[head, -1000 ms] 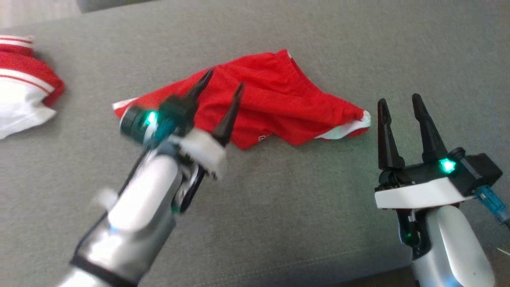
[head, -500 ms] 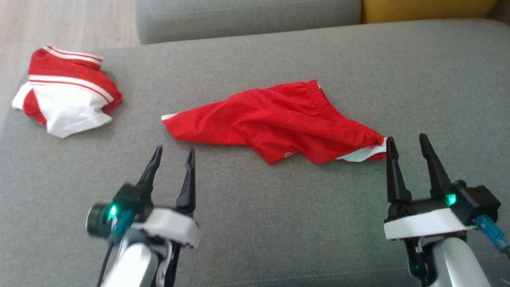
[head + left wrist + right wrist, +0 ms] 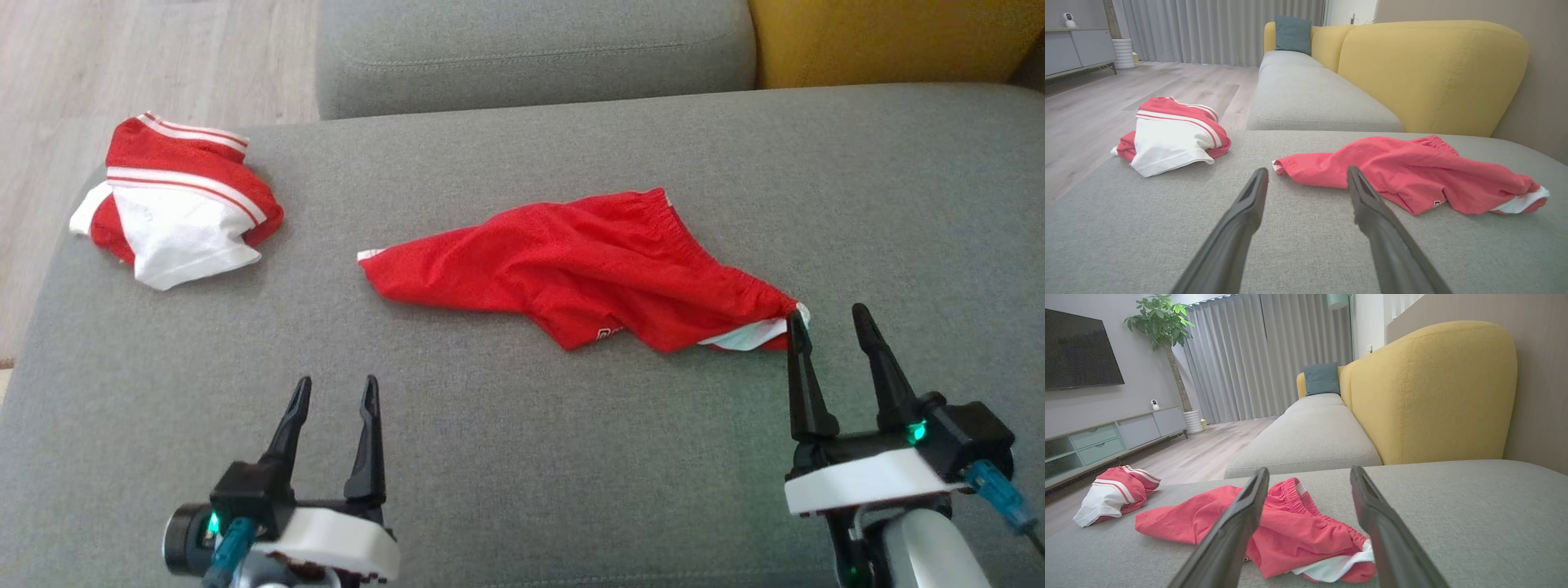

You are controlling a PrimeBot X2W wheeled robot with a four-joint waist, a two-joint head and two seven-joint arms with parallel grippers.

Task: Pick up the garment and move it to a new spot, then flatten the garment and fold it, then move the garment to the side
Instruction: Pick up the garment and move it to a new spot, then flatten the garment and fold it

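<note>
Red crumpled shorts (image 3: 588, 269), frame centre on grey sofa cushion (image 3: 522, 474): unflattened, unfolded. My left pincer (image 3: 337, 381), right pincer (image 3: 826, 312): both spread, empty.

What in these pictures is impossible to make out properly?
Head view: the white logo on the red shorts is too small to read.
Right wrist view: a finger of the right end effector covers part of the shorts.
Every view: the red-and-white garment is bunched; its own folds hide its shape.
</note>
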